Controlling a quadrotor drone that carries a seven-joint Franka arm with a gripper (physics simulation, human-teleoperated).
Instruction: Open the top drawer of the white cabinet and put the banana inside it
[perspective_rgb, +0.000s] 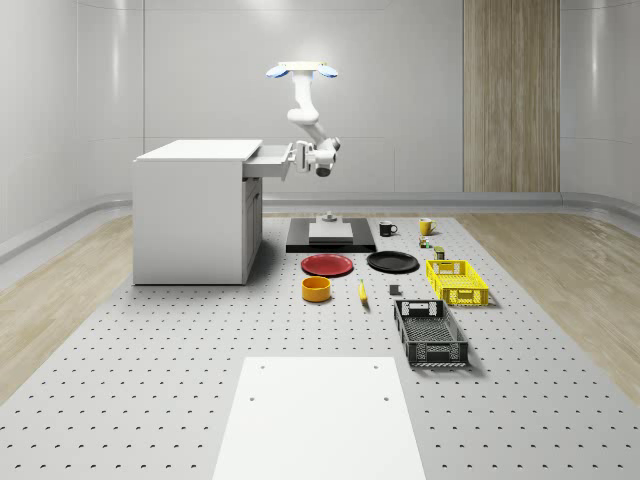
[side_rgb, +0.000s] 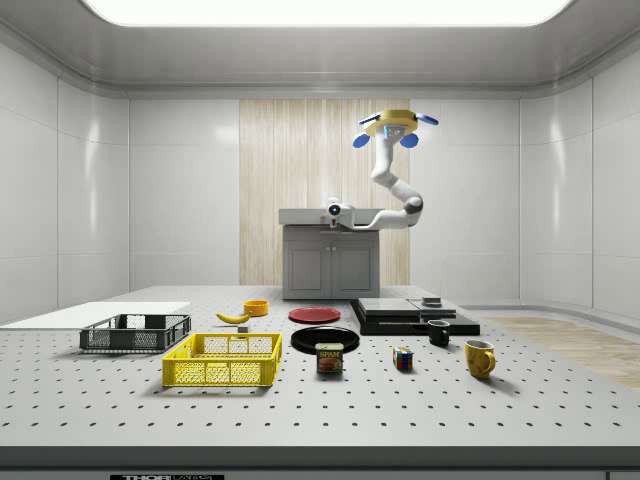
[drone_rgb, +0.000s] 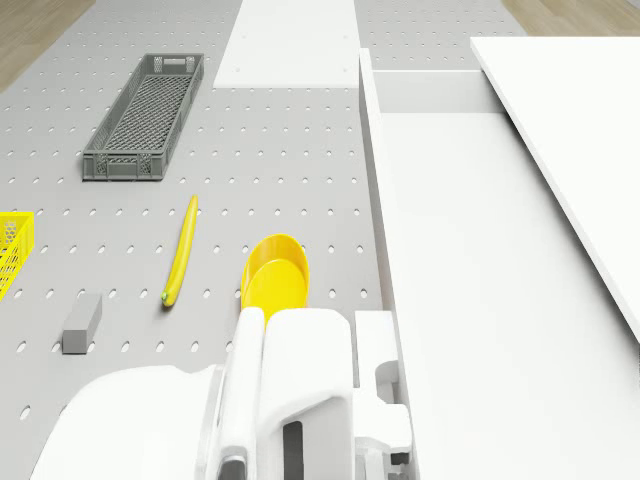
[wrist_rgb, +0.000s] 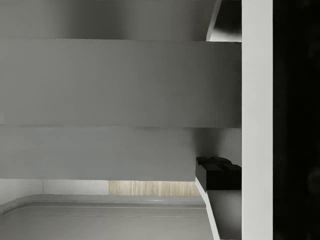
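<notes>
Drone (perspective_rgb: 302, 70): hovers upper centre, beside the white cabinet (perspective_rgb: 195, 215).
Hand (perspective_rgb: 297, 158): at the top drawer (perspective_rgb: 272, 160) front; grip state — cannot tell.
Banana (perspective_rgb: 362, 293): well below, lower right of hand, long axis running toward the camera.

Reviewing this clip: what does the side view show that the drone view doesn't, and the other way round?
Side view only: the hovering drone itself, beside the white cabinet, plus the Spam can, Rubik's cube, black mug, yellow mug and red plate.

Drone view only: the inside of the pulled-out top drawer and a small grey block.

Both: banana, yellow bowl, grey crate, yellow crate.
</notes>
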